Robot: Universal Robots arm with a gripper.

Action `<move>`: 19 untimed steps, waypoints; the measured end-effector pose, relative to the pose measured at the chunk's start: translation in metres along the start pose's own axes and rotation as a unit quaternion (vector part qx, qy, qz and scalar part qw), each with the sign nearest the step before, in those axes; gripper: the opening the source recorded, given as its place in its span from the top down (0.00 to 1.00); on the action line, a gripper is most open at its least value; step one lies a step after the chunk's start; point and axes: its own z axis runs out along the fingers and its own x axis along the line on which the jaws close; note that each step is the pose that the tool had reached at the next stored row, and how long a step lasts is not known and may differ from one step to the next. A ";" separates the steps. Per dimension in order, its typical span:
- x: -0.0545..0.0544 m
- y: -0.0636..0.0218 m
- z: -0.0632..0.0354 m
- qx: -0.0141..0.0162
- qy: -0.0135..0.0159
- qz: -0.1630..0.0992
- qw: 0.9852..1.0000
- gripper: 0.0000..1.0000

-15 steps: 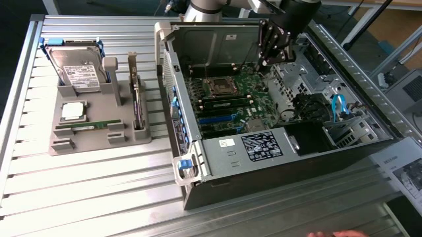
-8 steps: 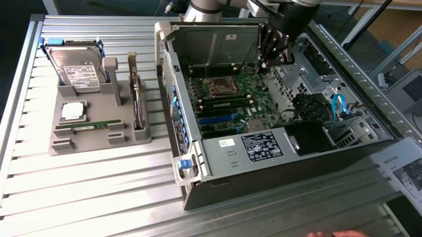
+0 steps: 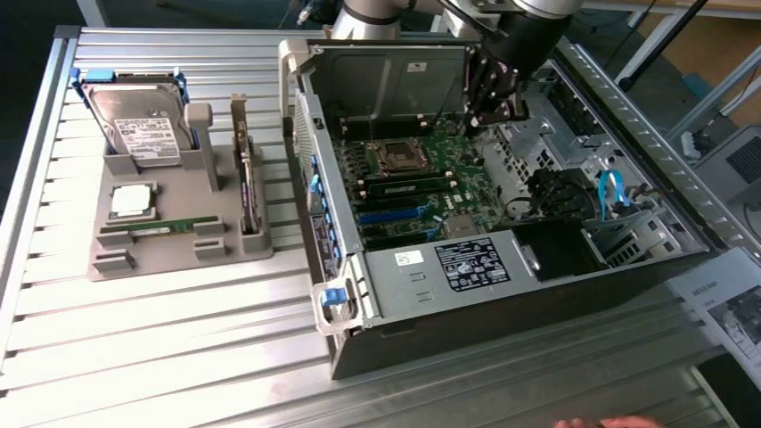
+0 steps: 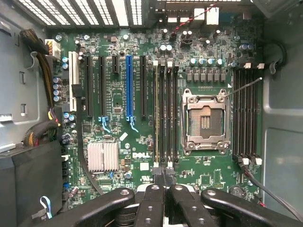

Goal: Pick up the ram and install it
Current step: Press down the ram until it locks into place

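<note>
The ram (image 3: 159, 226), a thin green stick, lies flat in a slot of the grey holder (image 3: 178, 254) at the exterior view's left. My gripper (image 3: 486, 120) hangs inside the open computer case (image 3: 476, 267), over the far end of the motherboard (image 3: 411, 192), well away from the ram. In the wrist view the black fingers (image 4: 152, 198) are pressed together, with nothing visibly between them. They hover above the long memory slots (image 4: 168, 118) beside the empty processor socket (image 4: 207, 120). One slot (image 4: 156, 118) shows a pale edge, as if a stick is seated there.
The holder also carries a hard drive (image 3: 141, 125), a square silver processor (image 3: 131, 201) and an upright expansion card (image 3: 246, 178). The raised drive cage (image 3: 380, 80) and case walls hem in the gripper. A hand (image 3: 607, 423) shows at the front edge.
</note>
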 end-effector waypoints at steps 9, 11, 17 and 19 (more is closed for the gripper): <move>0.000 0.0003 0.0080 0.004 0.000 0.000 1.000 0.90; 0.000 0.0003 0.0100 0.005 0.000 0.000 1.000 0.90; 0.001 0.0006 0.0165 0.007 0.000 0.000 1.000 0.90; 0.001 0.0007 0.0184 0.007 0.000 0.000 1.000 0.90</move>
